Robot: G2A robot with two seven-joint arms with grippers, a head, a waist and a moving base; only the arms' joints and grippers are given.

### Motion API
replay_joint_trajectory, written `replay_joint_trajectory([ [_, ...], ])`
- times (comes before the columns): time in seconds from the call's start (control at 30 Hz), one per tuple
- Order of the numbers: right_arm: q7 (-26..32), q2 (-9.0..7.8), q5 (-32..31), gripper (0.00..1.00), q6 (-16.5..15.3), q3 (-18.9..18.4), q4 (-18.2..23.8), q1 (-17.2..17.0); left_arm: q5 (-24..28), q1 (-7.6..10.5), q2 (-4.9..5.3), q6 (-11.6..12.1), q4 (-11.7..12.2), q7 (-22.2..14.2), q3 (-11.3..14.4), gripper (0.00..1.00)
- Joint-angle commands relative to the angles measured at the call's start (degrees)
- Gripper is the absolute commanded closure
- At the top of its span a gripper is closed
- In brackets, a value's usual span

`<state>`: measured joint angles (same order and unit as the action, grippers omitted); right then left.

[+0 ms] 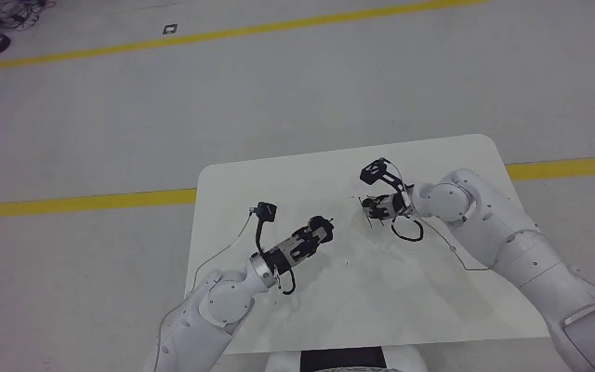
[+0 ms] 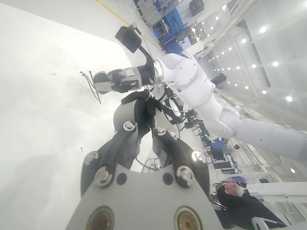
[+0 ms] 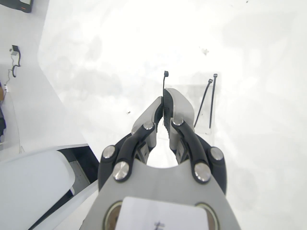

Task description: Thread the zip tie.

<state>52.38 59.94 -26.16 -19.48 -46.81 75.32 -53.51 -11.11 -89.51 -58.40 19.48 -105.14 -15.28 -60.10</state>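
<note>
White rounded arms [image 1: 483,219]; grey jaws, black linkages [image 3: 189,140], silver screws [image 3: 122,169].

No legible text, number or brand. White label [image 3: 163,213] on base of right gripper [image 3: 164,96]: cropped by frame edge, one dark partial mark, unreadable. Dark sign [image 2: 183,40] in the far background: single pale character, too small to identify. Small square marker [image 1: 170,29] on floor [image 1: 112,112]: pattern too small to read.

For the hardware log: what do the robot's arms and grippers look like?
The left arm and right arm have glossy white rounded shells with thin cables. The left gripper and right gripper each have a grey metal plate, black curved links with silver bolts and pale grey jaws lined in black.
</note>
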Motion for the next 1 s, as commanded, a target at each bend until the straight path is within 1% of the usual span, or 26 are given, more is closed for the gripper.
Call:
replay_joint_trajectory([
  [0.0, -0.7, -1.03, 2.1, 1.0, 0.0, -0.8, 2.2, -1.0, 0.0, 0.0, 0.0, 0.0, 0.0, 0.0, 0.0, 1.0],
  [0.2, -3.8, -4.46, 8.6, 1.0, 0.0, -2.7, 10.2, -4.3, 0.0, 0.0, 0.0, 0.0, 0.0, 0.0, 0.0, 1.0],
  [0.3, -4.8, -6.04, 11.5, 1.0, 0.0, -2.9, 12.8, -5.2, 0.0, 0.0, 0.0, 0.0, 0.0, 0.0, 0.0, 1.0],
  [0.43, -5.1, -7.52, 14.3, 1.0, 0.0, -2.1, 14.7, -5.0, 0.0, 0.0, 0.0, 0.0, 0.0, 0.0, 0.0, 1.0],
  [0.97, -5.2, -7.61, 14.5, 1.0, 0.0, -2.0, 14.8, -4.9, 0.0, 0.0, 0.0, 0.0, 0.0, 0.0, 0.0, 1.0],
])
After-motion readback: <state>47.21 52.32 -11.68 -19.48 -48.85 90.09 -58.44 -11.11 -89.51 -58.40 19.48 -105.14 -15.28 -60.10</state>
